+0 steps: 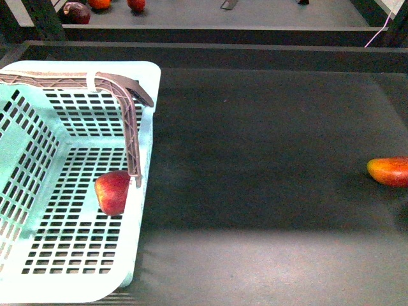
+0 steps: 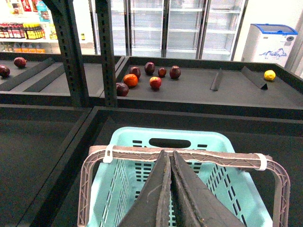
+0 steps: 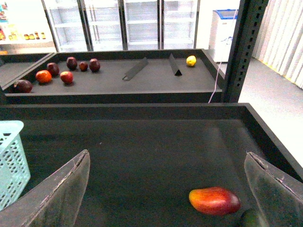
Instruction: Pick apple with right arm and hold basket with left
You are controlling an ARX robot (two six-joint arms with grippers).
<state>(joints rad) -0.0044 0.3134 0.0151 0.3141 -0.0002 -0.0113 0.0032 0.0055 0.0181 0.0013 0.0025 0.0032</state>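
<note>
The red apple (image 1: 113, 192) lies inside the mint-green basket (image 1: 146, 159), against its right wall, partly behind the grey-brown handle (image 1: 131, 137). The basket stands at the left of the dark table. In the left wrist view my left gripper (image 2: 167, 156) is shut on the basket handle (image 2: 199, 158), which is raised above the basket (image 2: 137, 135). My right gripper (image 3: 168, 163) is open and empty, above the table's right part. Neither gripper shows in the front view.
An elongated red-orange fruit (image 1: 389, 171) lies at the table's right edge; it also shows between my right fingers (image 3: 214, 200), next to a dark green thing (image 3: 251, 218). A back shelf holds several fruits (image 2: 150, 80) and a yellow one (image 2: 269, 75). Black frame posts (image 2: 71, 52) stand behind.
</note>
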